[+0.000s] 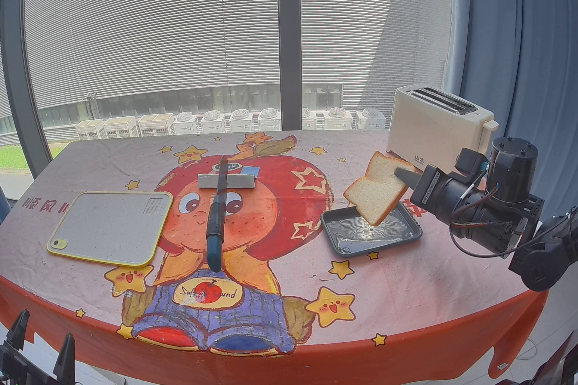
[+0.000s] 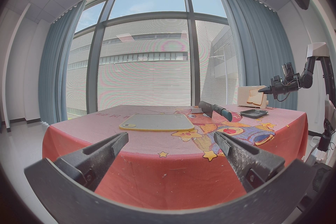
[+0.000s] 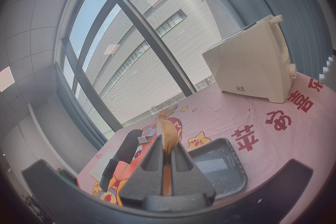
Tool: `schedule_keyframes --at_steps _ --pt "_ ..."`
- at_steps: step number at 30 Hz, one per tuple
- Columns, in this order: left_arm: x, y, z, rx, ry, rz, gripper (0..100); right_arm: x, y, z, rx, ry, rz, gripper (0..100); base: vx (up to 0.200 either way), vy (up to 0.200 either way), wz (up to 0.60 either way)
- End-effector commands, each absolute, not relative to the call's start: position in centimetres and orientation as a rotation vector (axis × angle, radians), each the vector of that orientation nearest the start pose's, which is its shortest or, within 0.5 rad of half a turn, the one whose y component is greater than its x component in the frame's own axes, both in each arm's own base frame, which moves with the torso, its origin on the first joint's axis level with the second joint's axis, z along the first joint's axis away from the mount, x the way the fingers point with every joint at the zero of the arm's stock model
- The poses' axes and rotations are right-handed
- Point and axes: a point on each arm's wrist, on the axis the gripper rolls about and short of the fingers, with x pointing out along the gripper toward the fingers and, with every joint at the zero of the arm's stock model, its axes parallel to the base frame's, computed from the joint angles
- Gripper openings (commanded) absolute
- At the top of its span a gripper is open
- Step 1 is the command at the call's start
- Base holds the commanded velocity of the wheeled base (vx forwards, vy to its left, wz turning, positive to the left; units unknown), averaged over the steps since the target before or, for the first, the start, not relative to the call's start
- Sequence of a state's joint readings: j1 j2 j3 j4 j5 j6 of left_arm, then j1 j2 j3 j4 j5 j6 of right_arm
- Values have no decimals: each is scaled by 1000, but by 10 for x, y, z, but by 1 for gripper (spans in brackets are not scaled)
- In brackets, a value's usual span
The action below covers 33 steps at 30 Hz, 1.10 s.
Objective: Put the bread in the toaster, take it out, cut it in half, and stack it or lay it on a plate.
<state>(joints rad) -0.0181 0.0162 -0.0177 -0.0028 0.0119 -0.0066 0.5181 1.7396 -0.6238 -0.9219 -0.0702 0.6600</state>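
Left gripper [image 2: 170,137]: nearest of all, low in the bottom-left corner of the head view, short of the table's front edge. Its jaws are spread wide with nothing between them.
Right gripper [image 1: 402,174]: right of the frame, pinched tight on one corner of the bread, a finger on each face.
Bread [image 1: 376,190]: a single pale slice held in the air and tilted. It hangs over the tray's far edge, just below and left of the toaster in the frame.
Tray [image 1: 385,234]: dark and shallow, right of centre on the tablecloth [image 1: 289,296].
Toaster [image 1: 436,127]: white, upper right, its two slots facing up.
Knife [image 1: 215,221]: centre of the frame, its blade across a small grey rest [image 1: 241,181], blue handle towards me.
Cutting board [image 1: 111,227]: left of the frame, well apart from the bread.
Step in hand: the first one, I'd say. The slice is off the tray and not yet in the toaster.
Next move: looks to need a lift above the toaster top. The slice would then have to turn edge-down, line up with a slot, and be let go only once it is partly inside.
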Motion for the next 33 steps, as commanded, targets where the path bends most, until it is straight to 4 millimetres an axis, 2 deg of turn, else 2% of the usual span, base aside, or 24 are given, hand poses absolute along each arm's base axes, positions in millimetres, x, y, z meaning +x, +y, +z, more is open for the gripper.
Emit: schedule_keyframes --at_steps 1,12,25,33 --pt "-23 1 76 -6 -3 -6 100 258 146 152 589 324 358 0 0 0 0" --pt "-23 1 76 -8 -3 -6 100 260 148 149 584 331 349 0 0 0 0" --pt "-23 1 76 -6 -3 -6 100 268 156 129 604 387 305 0 0 0 0" --pt "-23 1 76 -8 -3 -6 100 268 160 124 600 402 307 0 0 0 0"
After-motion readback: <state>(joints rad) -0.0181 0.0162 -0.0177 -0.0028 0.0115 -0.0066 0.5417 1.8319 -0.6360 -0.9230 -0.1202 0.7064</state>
